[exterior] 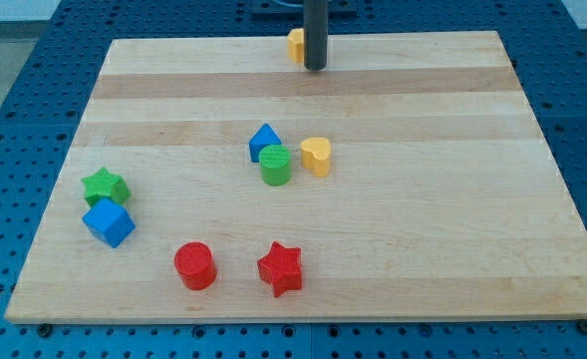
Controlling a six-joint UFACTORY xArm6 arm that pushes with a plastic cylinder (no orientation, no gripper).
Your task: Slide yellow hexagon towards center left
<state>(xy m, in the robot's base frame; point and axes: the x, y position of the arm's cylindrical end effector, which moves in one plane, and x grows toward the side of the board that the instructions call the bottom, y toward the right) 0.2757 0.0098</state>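
Yellow hexagon (295,45), seemingly upright, half hidden behind my tip (315,67).

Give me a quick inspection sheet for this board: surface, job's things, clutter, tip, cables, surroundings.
Surface: wooden board, flat.
Job's things: yellow hexagon at the view's top edge, partly behind the rod.
Clutter: blue block, green cylinder and yellow heart clustered mid-board; green star and blue cube at left; red cylinder and red star near the bottom.
Gripper: none; my tip sits just right of the hexagon.
Cables: nothing seen.
Surroundings: blue perforated table.
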